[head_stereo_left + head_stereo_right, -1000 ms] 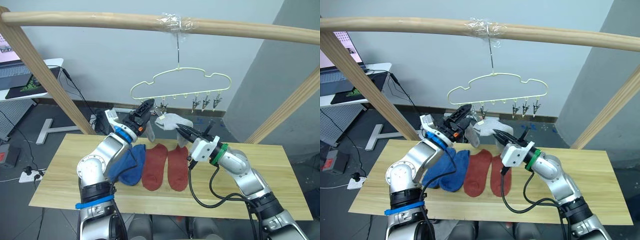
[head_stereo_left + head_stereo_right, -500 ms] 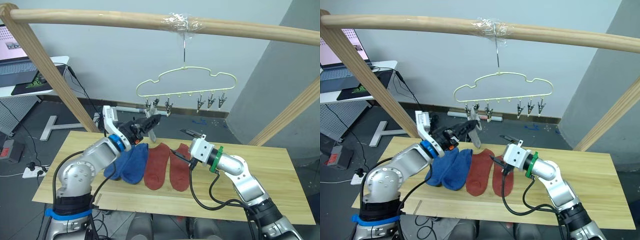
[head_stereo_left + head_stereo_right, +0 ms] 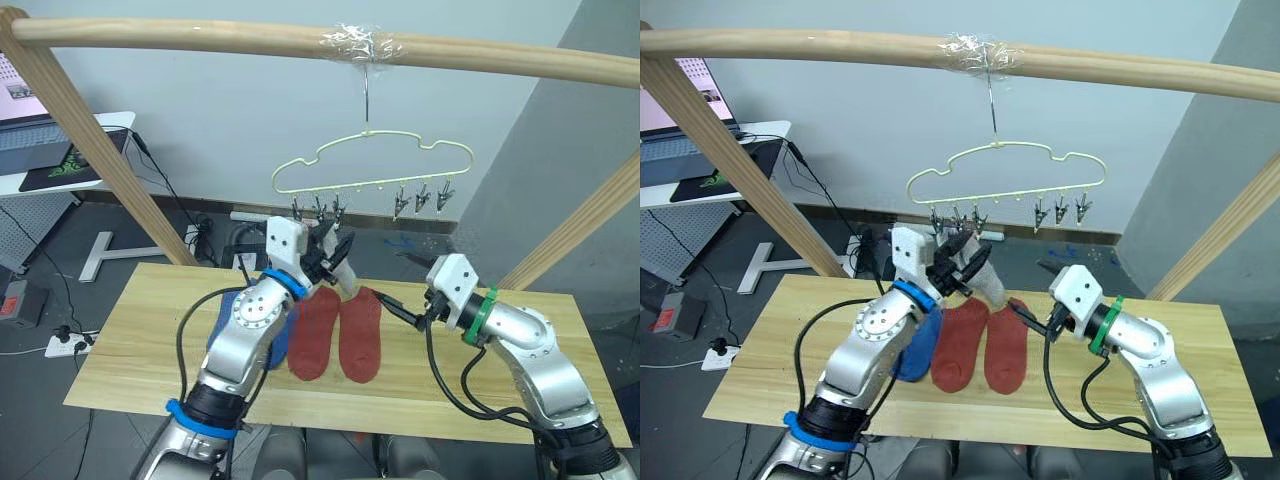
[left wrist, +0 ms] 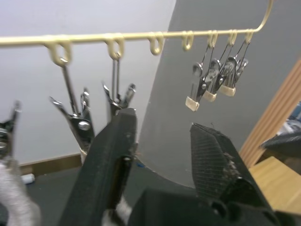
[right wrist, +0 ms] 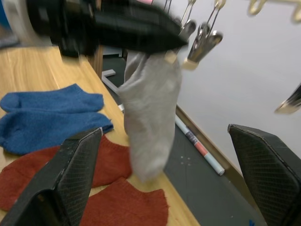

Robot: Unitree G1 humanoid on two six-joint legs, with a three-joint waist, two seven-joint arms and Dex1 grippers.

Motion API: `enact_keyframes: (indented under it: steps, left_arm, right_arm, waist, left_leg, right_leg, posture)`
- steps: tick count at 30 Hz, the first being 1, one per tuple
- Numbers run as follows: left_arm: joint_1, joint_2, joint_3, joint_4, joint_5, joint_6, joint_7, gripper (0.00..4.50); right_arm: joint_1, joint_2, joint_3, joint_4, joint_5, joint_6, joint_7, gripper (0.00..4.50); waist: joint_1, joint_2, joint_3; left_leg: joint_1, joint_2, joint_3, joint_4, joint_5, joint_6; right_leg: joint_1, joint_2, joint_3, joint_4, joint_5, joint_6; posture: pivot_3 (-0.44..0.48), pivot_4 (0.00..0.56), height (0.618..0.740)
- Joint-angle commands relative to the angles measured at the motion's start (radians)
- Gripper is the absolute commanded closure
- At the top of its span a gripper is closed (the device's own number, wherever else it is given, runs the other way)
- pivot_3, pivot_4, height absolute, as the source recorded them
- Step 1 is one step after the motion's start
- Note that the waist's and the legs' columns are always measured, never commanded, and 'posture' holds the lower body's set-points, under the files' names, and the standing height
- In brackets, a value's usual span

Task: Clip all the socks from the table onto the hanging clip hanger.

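The pale yellow-green clip hanger hangs by its hook from the wooden bar. Under its left clips a light grey sock hangs down, also seen as the grey sock; the gripper hides what holds its top. My left gripper is raised right beneath those clips, fingers apart with nothing between them. Two rust-red socks and two blue socks lie on the table, the blue ones partly hidden by my left arm. My right gripper stands open to the right of the grey sock.
The thick wooden bar spans the top, with slanted wooden posts at left and right. Three unused clips hang at the hanger's right. A white desk with a laptop stands far left.
My left gripper has moved to just below the hanger's left clips and its jaws have narrowed. My right gripper let go of the grey sock, opened and drew back to the right.
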Motion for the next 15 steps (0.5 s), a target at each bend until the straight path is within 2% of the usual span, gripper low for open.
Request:
enact_keyframes:
  steps: [1, 8, 15]
  left_arm:
    - [0.000, -0.033, 0.015, -0.002, 0.056, -0.037, 0.032, 2.31]
    - [-0.034, -0.094, 0.060, 0.090, 0.110, -0.059, 0.082, 2.31]
    - [-0.072, -0.117, 0.097, 0.163, 0.133, -0.096, 0.087, 2.31]
  right_arm:
    - [-0.011, -0.019, -0.048, -0.081, 0.058, 0.049, 0.000, 0.00]
    - [-0.088, -0.014, -0.116, -0.170, 0.242, 0.213, -0.007, 0.00]
    - [-0.130, -0.008, -0.135, -0.186, 0.310, 0.276, -0.043, 0.00]
  waist:
    - [-0.001, 0.000, 0.000]
    - [-0.009, 0.000, 0.000]
    - [-0.017, 0.000, 0.000]
  left_leg:
    - [0.000, 0.000, 0.000, 0.000, 0.000, 0.000]
    - [0.000, 0.000, 0.000, 0.000, 0.000, 0.000]
    - [0.000, 0.000, -0.001, 0.000, 0.000, 0.000]
  right_leg:
    - [0.000, 0.000, 0.000, 0.000, 0.000, 0.000]
    - [0.000, 0.000, 0.000, 0.001, 0.000, 0.000]
    - [0.000, 0.000, -0.001, 0.001, 0.000, 0.000]
  posture:
    - [0.067, 0.163, 0.740]
    - [0.056, 0.154, 0.740]
    - [0.050, 0.145, 0.740]
